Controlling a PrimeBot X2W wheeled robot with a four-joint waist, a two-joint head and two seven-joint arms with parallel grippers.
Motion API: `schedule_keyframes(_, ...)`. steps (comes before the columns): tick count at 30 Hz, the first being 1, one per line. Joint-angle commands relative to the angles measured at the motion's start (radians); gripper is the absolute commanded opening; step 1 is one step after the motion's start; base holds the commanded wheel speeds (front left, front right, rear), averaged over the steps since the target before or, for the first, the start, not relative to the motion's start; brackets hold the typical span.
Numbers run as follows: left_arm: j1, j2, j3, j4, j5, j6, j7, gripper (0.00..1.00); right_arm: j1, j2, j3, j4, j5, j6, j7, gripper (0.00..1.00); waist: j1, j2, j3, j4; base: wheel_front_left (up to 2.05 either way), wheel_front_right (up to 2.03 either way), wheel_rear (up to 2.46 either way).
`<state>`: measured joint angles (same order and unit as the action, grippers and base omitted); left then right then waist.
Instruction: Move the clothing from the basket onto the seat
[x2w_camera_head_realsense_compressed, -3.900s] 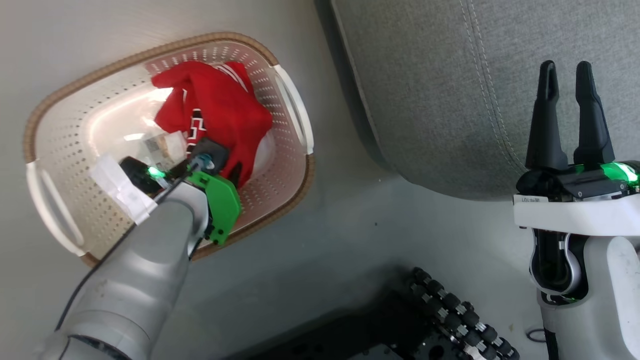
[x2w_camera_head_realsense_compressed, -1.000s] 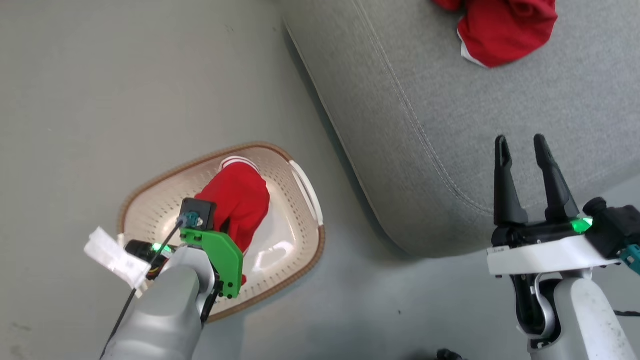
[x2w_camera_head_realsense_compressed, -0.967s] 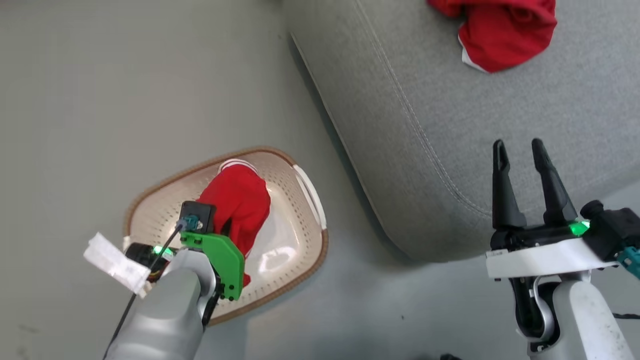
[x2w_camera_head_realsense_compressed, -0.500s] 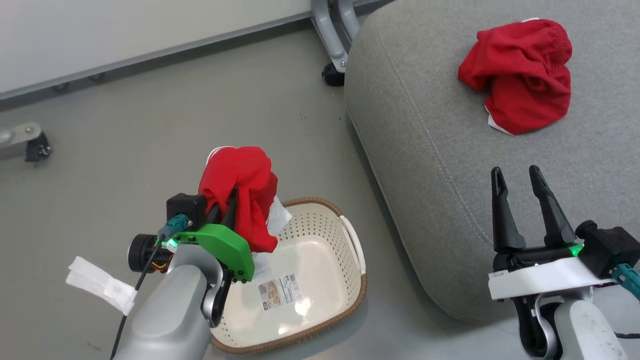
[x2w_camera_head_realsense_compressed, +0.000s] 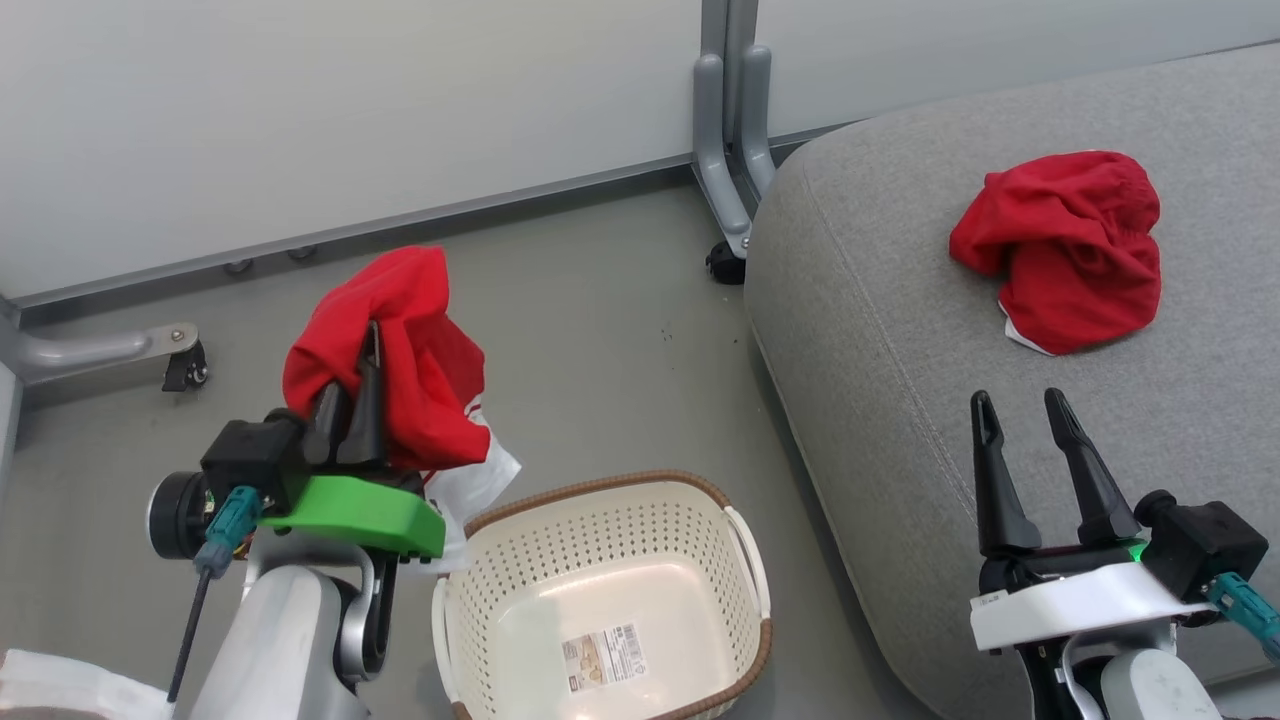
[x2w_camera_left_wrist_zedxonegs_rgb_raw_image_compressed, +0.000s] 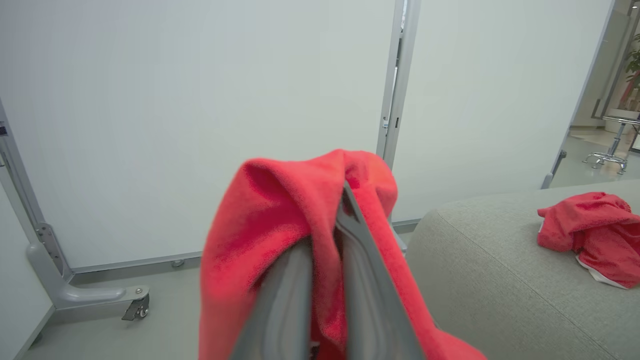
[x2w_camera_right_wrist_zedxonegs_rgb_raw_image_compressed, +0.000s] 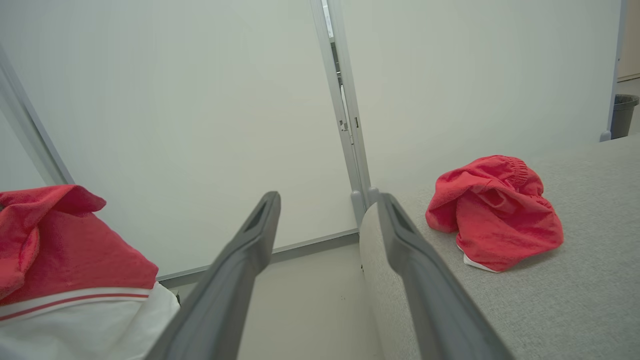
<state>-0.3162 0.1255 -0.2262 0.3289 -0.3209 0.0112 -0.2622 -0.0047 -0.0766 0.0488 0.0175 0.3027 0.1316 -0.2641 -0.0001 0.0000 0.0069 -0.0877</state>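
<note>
Once red garment (x2w_camera_head_realsense_compressed: 410, 340) was lifted out of basket (x2w_camera_head_realsense_compressed: 600, 483), now emptied, it was held pinched in left gripper (x2w_camera_head_realsense_compressed: 355, 390) at 9 o'clock; right gripper (x2w_camera_head_realsense_compressed: 1015, 400) was spread, empty; only carry to seat (x2w_camera_head_realsense_compressed: 900, 330) at 2 o'clock remained.

One red garment (x2w_camera_head_realsense_compressed: 420, 380), a white striped hem hanging below it, dangles bunched in the air at the near left, pinched between the closed fingers of the left gripper (x2w_camera_head_realsense_compressed: 355, 385), just above and left of the basket (x2w_camera_head_realsense_compressed: 600, 488). The basket, cream and perforated with a brown woven rim and white side handles, stands upright on the floor just left of the seat (x2w_camera_head_realsense_compressed: 880, 330), a label on its bare bottom. The second red garment (x2w_camera_head_realsense_compressed: 1065, 250) lies crumpled, a white edge peeking out, far right on that big grey cushion.
</note>
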Motion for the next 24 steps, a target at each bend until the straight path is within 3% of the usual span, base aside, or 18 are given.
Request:
schedule_keyframes(1,0.029,-0.005,0.02,-0.036,0.018,-0.01,-0.003,0.0,0.014,0.0,0.002,-0.002,-0.007,-0.002,-0.001,1.0,0.0001,0.0,-0.022,0.011,0.0,0.0,0.0)
schedule_keyframes(7,0.101,-0.042,0.112,-0.21,0.064,-0.082,-0.003,0.0,0.023,-0.002,0.01,-0.009,-0.011,-0.002,-0.001,1.0,0.0001,0.0,-0.035,0.012,0.0,0.0,0.0)
schedule_keyframes(13,0.141,-0.065,0.126,-0.315,0.066,-0.135,-0.003,0.0,0.029,-0.006,0.017,-0.014,-0.016,-0.002,-0.001,1.0,0.0001,0.0,-0.035,0.014,0.0,0.0,0.0)
schedule_keyframes(17,0.144,-0.066,0.061,-0.354,0.051,-0.143,-0.003,0.0,0.032,-0.012,0.025,-0.014,-0.016,-0.002,-0.001,1.0,0.0001,0.0,-0.035,0.015,0.0,0.0,0.0)
schedule_keyframes(24,0.117,0.016,-0.129,-0.452,0.007,-0.143,-0.003,0.0,0.026,-0.026,0.037,-0.02,-0.013,-0.002,-0.001,1.0,0.0001,0.0,-0.032,0.014,0.0,0.0,0.0)
